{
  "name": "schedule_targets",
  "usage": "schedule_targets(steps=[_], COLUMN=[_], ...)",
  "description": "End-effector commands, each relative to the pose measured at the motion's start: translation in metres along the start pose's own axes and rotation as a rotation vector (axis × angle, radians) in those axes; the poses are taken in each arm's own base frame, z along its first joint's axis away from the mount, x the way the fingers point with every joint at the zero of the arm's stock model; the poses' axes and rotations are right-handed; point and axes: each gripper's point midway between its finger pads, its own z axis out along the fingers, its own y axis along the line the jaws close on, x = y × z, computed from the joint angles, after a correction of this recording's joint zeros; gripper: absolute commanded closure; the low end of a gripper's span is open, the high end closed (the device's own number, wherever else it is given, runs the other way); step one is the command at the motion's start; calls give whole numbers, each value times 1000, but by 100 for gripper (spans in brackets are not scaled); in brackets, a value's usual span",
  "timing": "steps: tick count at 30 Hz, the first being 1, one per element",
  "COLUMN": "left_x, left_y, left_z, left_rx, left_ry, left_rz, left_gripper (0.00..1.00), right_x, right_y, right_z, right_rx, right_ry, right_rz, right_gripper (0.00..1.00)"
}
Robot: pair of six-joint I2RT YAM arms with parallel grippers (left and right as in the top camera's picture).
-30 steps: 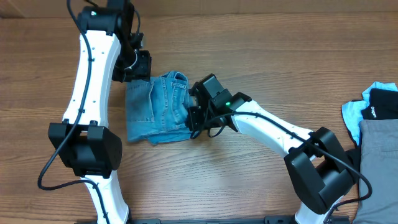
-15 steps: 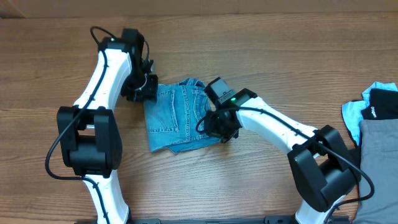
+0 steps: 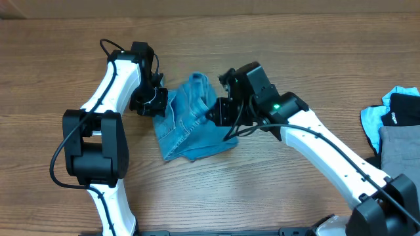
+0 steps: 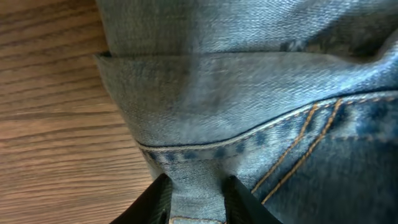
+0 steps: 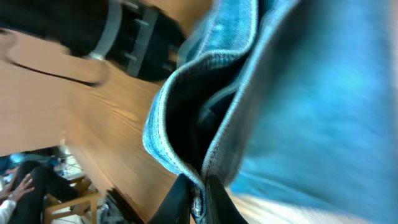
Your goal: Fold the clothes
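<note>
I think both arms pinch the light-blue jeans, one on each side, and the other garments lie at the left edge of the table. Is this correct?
Not quite. The other garments lie at the right edge of the table, as the overhead view shows. And only the right fingers pinch the jeans; the left fingers are open over them.

jeans [image 3: 193, 124]: matt woven denim cloth | table [image 3: 328, 46]: smooth grained wood
</note>
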Motion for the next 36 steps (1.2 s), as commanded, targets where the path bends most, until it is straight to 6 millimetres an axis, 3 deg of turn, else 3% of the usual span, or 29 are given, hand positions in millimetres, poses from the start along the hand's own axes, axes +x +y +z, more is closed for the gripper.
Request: schedule_targets(steps=[1,5,11,12,14,20,21,22,25,28,32,36], left_x=[5,6,5,5,4,3,3,3,3,3,3,2], left_y=[-4,-6,-6,-6,-6,-6,-6,-6,-6,-6,-9,-12], left_z=[7,7,7,7,7,7,7,7,7,7,7,7], left_rx=[35,45,45,45,45,45,46,46,46,47,62,80], left_ry=[24,29,28,24,20,17,16,16,16,16,17,15], left_rz=[2,1,2,2,3,3,3,3,3,3,3,4], left_gripper=[69,69,68,68,68,64,63,63,63,63,64,67], right_x=[-1,14,20,22,31,49,48,37,13,-4,-19,-11], right_y=[8,-22,-91,-101,-120,-153,-155,-140,-70,-29,-15,-38], right_z=[14,28,2,-3,-15,-45,-46,-40,-26,-25,-11,23], right_rx=[-31,75,382,421,494,590,577,435,-9,-218,-210,-44], right_ry=[11,71,38,41,61,123,125,146,164,124,55,63], right_rz=[11,193,293,315,387,534,545,459,147,60,21,76], right_gripper=[94,96,96,92,76,66,66,76,76,79,83,86])
